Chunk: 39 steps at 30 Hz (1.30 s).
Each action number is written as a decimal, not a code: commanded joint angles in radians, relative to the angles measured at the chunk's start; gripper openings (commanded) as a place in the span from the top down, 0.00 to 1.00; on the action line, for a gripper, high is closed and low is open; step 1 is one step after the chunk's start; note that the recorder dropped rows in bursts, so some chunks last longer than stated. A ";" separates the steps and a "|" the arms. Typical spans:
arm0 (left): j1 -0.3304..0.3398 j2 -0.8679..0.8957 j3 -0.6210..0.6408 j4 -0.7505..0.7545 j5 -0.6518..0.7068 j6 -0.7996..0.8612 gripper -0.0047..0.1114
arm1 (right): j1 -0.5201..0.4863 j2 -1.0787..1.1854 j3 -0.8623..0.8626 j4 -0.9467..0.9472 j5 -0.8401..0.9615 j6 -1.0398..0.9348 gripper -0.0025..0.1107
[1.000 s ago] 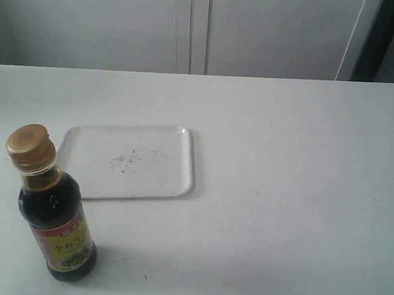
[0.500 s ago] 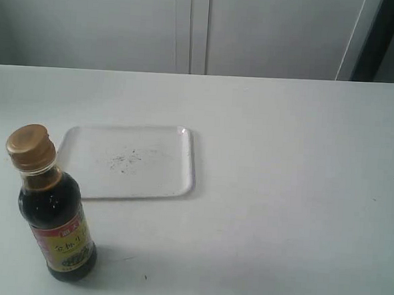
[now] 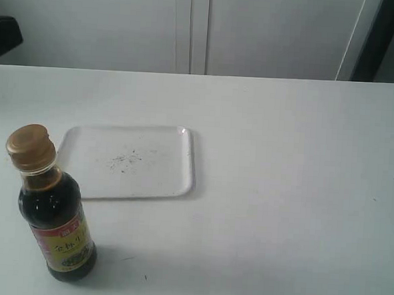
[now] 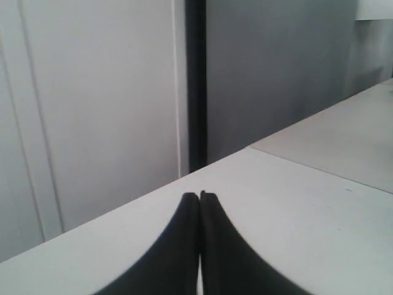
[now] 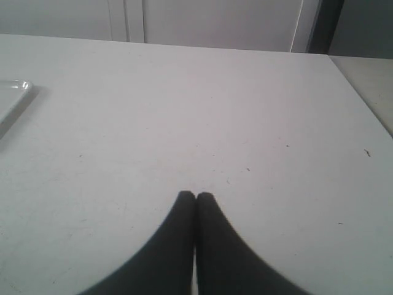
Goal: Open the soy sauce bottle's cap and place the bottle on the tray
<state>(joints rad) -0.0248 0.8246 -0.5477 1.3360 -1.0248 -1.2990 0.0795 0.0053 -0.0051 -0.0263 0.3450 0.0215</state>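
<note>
Not begun, with cap (image 3: pixel 30 144) shut, soy sauce bottle (image 3: pixel 55 226) near-left of tray (image 3: pixel 160 181), left gripper (image 4: pixel 199 198) and right gripper (image 5: pixel 195 198) clenched empty.

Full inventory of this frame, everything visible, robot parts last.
white table: one, white, fills the foreground.
flat white rectangular tray: one, white, dark scuffs, on table, left of centre.
small clear soy sauce bottle: one, dark liquid, red-yellow label, upright on table, front left, off tray.
gold-brown ribbed cap: one, gold-brown, closed on the bottle.
pale panelled wall: one, light grey, behind table.
black shape: one, black, far left edge; cannot tell what.
left hand: one, black, shut, empty, over table.
right hand: one, black, shut, empty, over bare table.
</note>
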 commanded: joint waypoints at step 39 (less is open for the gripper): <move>0.002 0.131 0.168 -0.011 -0.159 0.205 0.08 | 0.002 -0.005 0.005 -0.005 -0.002 0.002 0.98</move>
<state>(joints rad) -0.0248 0.9601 -0.3946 1.3530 -1.1547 -1.1181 0.0795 0.0053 -0.0051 -0.0263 0.3450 0.0215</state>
